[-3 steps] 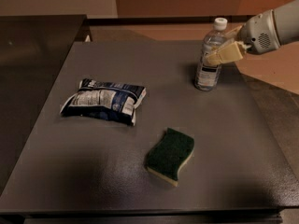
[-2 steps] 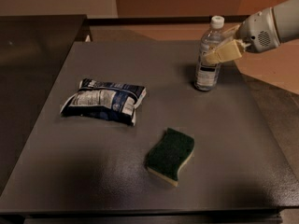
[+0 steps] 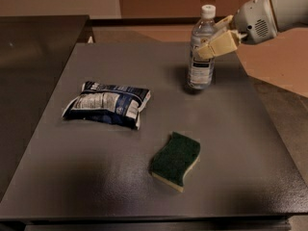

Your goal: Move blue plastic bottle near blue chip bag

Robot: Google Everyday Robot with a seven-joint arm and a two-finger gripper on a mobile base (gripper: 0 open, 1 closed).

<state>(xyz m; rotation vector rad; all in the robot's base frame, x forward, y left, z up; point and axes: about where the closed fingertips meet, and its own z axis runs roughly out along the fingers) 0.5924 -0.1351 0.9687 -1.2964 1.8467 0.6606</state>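
Observation:
The blue plastic bottle (image 3: 201, 49) stands upright at the far right of the grey table (image 3: 96, 177), white cap on top. My gripper (image 3: 211, 37) reaches in from the right and is shut on the bottle's upper body, one tan finger (image 3: 219, 44) across its front. The blue chip bag (image 3: 108, 104) lies flat at the left middle of the table, well left of the bottle and nearer the front.
A green-and-yellow sponge (image 3: 176, 160) lies near the front middle, between the bag and the right edge. A dark counter (image 3: 33, 47) adjoins the table on the left. The table's right edge drops to the floor.
My gripper and the bottle have shifted a little to the left together. The chip bag and the sponge have not moved.

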